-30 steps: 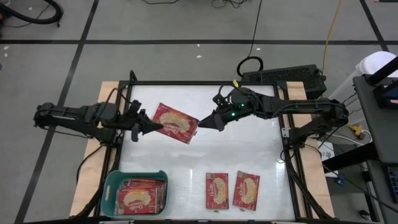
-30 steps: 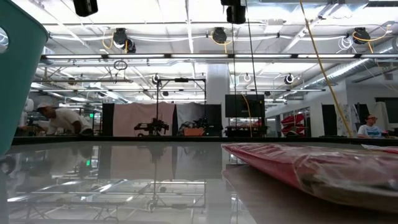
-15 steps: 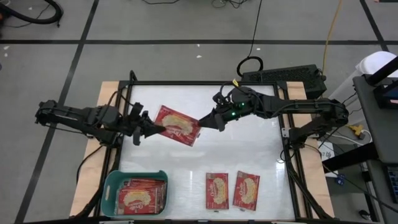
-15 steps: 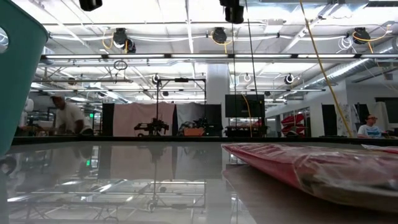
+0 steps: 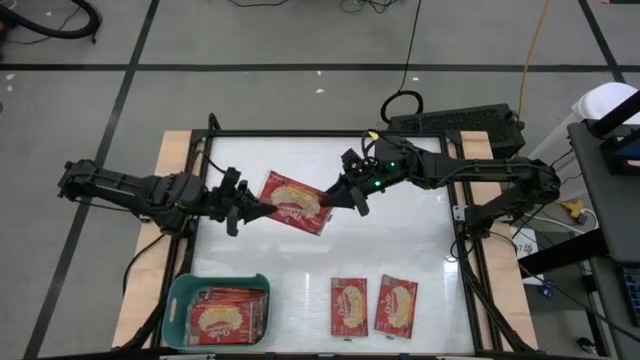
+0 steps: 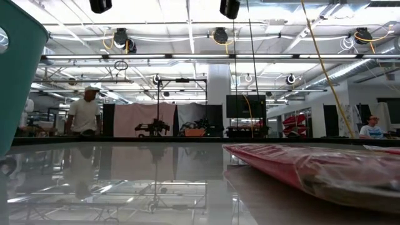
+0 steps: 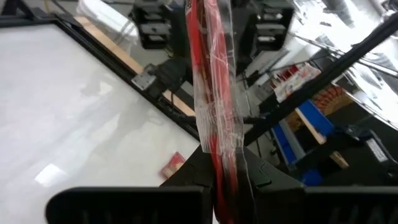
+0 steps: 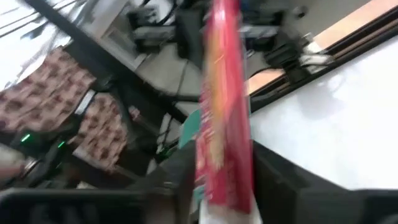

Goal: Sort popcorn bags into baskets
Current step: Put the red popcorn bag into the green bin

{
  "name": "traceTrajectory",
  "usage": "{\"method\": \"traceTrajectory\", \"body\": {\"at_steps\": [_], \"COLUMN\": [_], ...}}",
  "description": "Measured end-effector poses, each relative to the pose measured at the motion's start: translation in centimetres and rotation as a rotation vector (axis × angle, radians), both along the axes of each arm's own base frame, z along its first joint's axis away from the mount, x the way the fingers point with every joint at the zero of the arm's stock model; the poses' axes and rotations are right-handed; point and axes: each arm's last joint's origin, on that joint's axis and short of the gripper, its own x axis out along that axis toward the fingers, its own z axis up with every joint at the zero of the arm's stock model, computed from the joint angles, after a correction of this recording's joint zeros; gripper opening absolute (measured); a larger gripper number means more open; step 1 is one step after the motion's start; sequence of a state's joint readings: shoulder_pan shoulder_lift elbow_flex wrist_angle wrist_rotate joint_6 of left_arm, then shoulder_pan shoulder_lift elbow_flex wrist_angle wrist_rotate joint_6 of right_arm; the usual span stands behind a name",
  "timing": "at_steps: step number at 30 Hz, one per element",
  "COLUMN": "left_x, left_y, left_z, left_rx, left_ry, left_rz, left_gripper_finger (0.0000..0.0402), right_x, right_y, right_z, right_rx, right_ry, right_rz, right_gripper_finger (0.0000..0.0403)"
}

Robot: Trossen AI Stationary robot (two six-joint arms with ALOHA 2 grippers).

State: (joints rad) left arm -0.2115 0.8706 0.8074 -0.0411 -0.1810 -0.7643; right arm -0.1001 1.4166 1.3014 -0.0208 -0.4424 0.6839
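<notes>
A red popcorn bag (image 5: 295, 203) with a yellow picture hangs in the air over the table's middle, between my two grippers. My left gripper (image 5: 256, 209) is shut on its left end and my right gripper (image 5: 333, 197) is closing on its right end. Each wrist view shows the bag edge-on (image 7: 214, 99) (image 8: 224, 106). The teal basket (image 5: 180, 312) sits at the near left corner with several bags (image 5: 228, 315) lying in it. Two more bags (image 5: 349, 305) (image 5: 396, 305) lie flat near the table's near edge. My left gripper pinches the bag's left end (image 7: 219, 177) between its two fingers, coming level from the table's left. The bag is lifted clear and stands on edge ahead of the fingers. My right gripper is closing on the bag's right end (image 8: 225, 186) with its two fingers, reaching in from the table's right and slanting down. The bag is clear of the table here too.
The basket's wall (image 6: 19, 56) fills the low view's left edge, and a bag (image 6: 312, 169) lies flat on its right. Black frame rails (image 5: 300, 133) border the table. Bare white tabletop (image 5: 400, 240) lies between the held bag and the two loose bags.
My left gripper, with the bag held in it, has moved a little toward the table's right and near edges. The left arm has stretched out. The bag looks about as wide from above as before. A person walks in the room behind.
</notes>
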Motion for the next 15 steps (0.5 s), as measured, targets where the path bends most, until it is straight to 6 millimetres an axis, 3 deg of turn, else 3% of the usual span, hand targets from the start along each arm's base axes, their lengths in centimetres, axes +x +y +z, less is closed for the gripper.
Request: {"method": "traceTrajectory", "body": {"at_steps": [6,11,15], "left_x": [0.07,0.08,0.21], "left_y": [0.11,0.13,0.17], "left_z": [0.34,0.41,0.39], "left_rx": [-0.002,-0.029,-0.065], "left_ry": [-0.037,-0.044,-0.046], "left_rz": [0.041,0.050,0.075], "left_gripper_finger": [0.0024,0.0033,0.0081], "right_x": [0.03,0.01,-0.04], "right_y": [0.03,-0.36,-0.86], "right_z": [-0.13,-0.07,-0.07], "right_rx": [-0.029,-0.043,-0.032], "right_ry": [-0.006,-0.017,-0.013], "right_rz": [0.037,0.030,0.014], "right_gripper_finger": [0.0013,0.0014,0.0004]}}
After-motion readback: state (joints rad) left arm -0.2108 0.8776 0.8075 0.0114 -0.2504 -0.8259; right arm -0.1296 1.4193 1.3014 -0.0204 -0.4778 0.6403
